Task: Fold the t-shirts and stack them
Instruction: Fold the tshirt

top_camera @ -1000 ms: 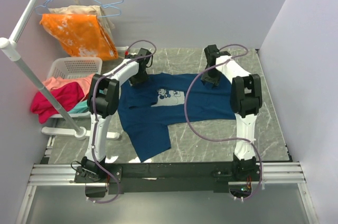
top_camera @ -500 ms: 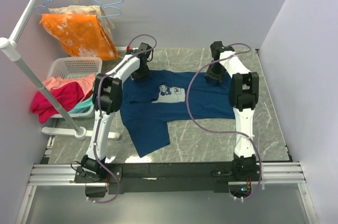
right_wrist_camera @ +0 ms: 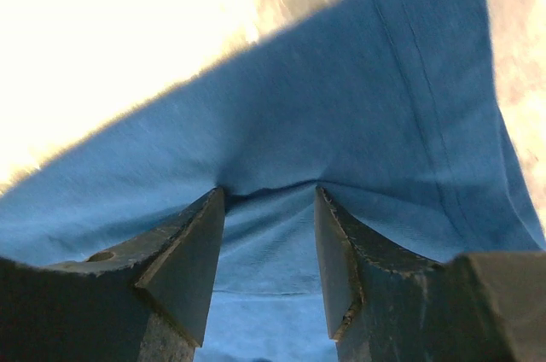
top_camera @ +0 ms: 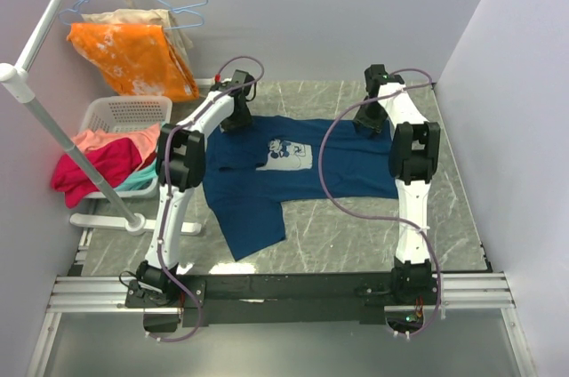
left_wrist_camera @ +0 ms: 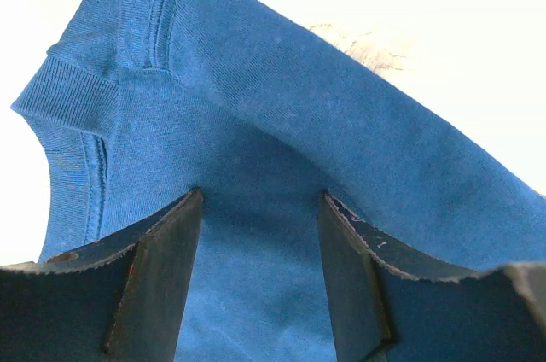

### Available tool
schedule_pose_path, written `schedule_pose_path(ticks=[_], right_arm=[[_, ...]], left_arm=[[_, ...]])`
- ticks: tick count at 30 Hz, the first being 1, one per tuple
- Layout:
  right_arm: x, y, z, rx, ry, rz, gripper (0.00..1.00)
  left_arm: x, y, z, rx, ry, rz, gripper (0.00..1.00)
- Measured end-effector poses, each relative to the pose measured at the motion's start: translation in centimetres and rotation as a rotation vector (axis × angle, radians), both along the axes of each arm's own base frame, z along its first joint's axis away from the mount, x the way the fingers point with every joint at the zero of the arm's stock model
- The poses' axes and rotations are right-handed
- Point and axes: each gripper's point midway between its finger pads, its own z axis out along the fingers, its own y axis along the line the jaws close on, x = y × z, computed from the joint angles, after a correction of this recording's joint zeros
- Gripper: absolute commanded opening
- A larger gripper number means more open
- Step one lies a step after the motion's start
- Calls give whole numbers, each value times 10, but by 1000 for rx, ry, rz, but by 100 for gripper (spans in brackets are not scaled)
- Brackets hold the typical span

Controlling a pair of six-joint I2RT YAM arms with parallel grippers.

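Hands (left_wrist_camera: pixel 260 195) (right_wrist_camera: pixel 269 191) far forward, seemingly on t-shirt (top_camera: pixel 253 204)

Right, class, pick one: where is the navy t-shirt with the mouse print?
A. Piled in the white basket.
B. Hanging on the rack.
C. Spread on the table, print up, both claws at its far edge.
C: the navy t-shirt lies spread on the table with its print facing up, and the left claw and right claw rest open on it near its far edge.

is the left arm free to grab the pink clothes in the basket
Probably not yet: the left claw is resting open on the navy t-shirt, though the basket sits close beside that arm.
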Motion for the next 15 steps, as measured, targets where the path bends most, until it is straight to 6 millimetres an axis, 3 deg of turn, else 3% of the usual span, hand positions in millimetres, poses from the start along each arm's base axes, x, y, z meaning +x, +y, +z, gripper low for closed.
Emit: schedule_pose_path(ticks=[4, 7, 11, 15], right_arm=[[-14, 0, 6, -19, -1, 15, 53], [-28, 2, 25, -42, -17, 26, 53], [-39, 20, 58, -58, -87, 65, 52], [-49, 36, 71, -61, -124, 99, 52]], left_arm=[[-1, 0, 2, -5, -9, -5, 62], [-3, 1, 2, -7, -12, -5, 62], [-6, 1, 3, -6, -12, -6, 62], [-9, -1, 3, -4, -16, -15, 63]])
